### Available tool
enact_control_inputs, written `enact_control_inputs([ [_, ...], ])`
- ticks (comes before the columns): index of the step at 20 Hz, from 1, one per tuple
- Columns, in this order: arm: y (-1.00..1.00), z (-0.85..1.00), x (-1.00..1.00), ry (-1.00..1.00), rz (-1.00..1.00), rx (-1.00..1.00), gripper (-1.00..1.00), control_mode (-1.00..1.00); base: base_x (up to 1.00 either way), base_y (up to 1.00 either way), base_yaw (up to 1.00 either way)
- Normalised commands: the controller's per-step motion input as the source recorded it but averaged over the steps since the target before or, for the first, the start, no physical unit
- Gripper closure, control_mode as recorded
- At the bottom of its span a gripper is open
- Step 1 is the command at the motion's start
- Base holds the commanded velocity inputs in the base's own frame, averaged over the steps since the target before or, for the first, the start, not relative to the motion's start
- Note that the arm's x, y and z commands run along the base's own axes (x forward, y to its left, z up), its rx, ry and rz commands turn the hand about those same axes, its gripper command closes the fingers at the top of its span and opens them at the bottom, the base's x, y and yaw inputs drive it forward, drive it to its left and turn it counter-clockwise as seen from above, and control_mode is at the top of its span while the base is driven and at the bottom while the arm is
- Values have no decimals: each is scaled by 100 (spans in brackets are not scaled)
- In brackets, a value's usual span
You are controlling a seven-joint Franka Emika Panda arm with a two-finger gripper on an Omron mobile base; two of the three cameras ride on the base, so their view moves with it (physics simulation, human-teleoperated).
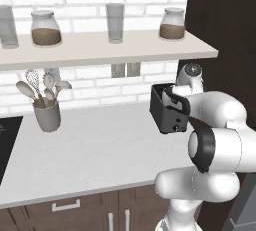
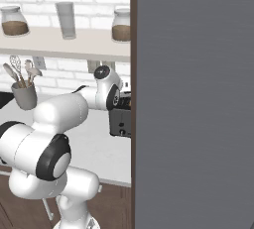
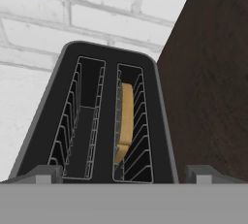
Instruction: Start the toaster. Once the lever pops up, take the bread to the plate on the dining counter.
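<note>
No readable text or labels anywhere.

2 jars point(image 1: 46, 27) & glass point(image 1: 115, 22) on shelf point(image 1: 100, 50), utensil crock point(image 1: 47, 115) on countertop point(image 1: 95, 150)

arm point(image 1: 220, 140): white, rounded shells | joints: dark (glossy) | fingertips point(image 3: 42, 173): grey

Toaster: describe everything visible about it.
The toaster is a small black box with two top slots lined with wire racks. The bread stands on edge in the right slot as the hand view shows it; the other slot is empty. A small knob sits low on its front. It stands upright on the pale counter, by the brick wall and next to a dark panel.
</note>
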Motion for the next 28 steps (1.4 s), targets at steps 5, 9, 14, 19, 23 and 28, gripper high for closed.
enact_control_inputs([
  [5,0,0,0,0,0,0,-100,-100,0,0,0],
  [9,0,0,0,0,0,0,-100,-100,0,0,0],
  [14,0,0,0,0,0,0,-100,-100,0,0,0],
  [19,0,0,0,0,0,0,-100,-100,0,0,0],
  [23,0,0,0,0,0,0,-100,-100,0,0,0],
  [28,0,0,0,0,0,0,-100,-100,0,0,0],
])
